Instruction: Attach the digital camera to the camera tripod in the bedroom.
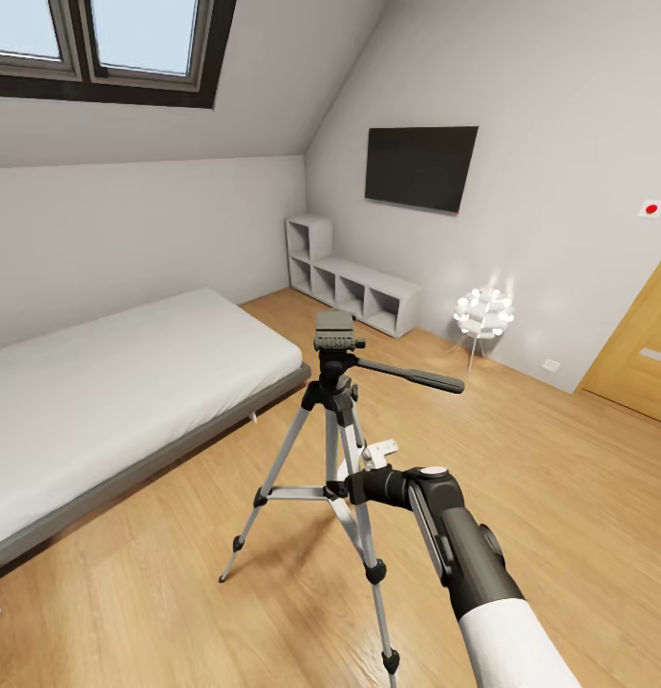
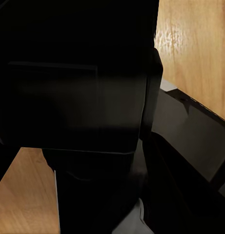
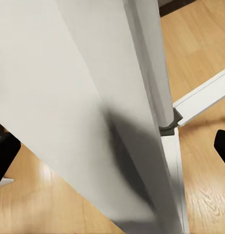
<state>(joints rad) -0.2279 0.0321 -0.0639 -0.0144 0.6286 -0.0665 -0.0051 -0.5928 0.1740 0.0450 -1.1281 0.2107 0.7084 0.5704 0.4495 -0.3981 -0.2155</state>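
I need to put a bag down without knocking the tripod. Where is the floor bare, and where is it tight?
Bare wood floor lies between the camera tripod and the door, short of the lamp. The bed top is also free. It is tight around the tripod's legs, where the right arm reaches in.

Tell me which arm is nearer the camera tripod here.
Right. The right arm reaches to the camera tripod, at its legs; the right wrist view shows a leg close up. The left wrist view shows dark shapes over floor.

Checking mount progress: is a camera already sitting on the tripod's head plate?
No: in the head view the camera tripod stands on the wood floor with its top plate bare.
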